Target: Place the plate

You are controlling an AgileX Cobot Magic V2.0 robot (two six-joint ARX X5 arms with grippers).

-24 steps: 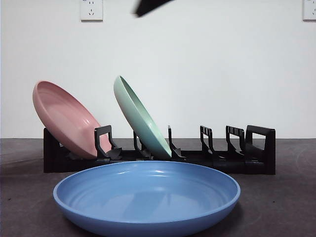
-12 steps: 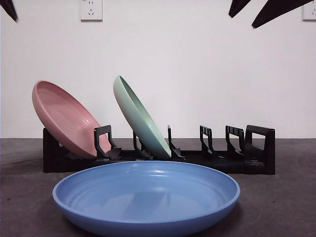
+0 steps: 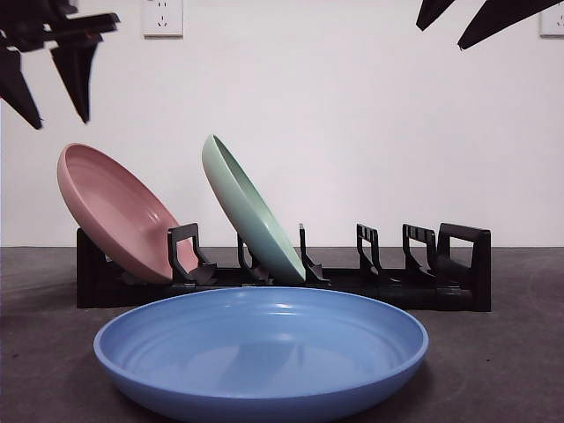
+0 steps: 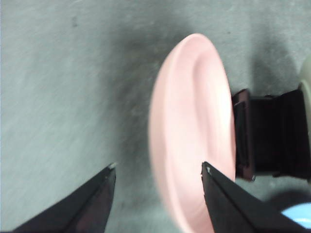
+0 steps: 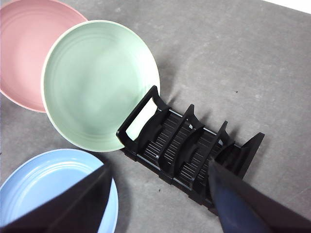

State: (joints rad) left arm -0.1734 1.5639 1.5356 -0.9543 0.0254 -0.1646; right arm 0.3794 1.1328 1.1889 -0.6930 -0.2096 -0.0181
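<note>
Front camera is sitting low at tabletop (image 3: 511, 352) height, looking level across, blue plate (image 3: 261, 352) nearest, black dish rack (image 3: 423, 278) behind. Left wrist camera is looking down close over pink plate (image 4: 192, 131). Right wrist camera is looking down from higher; all three are sharing rack and pink plate.

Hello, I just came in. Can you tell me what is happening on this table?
A two-arm robot is putting plates into a black rack. A pink plate and a green plate lean in its slots. A blue plate lies flat on the table in front, held by nothing. The left gripper hangs open above the pink plate. The right gripper hangs open high over the rack's free slots.
</note>
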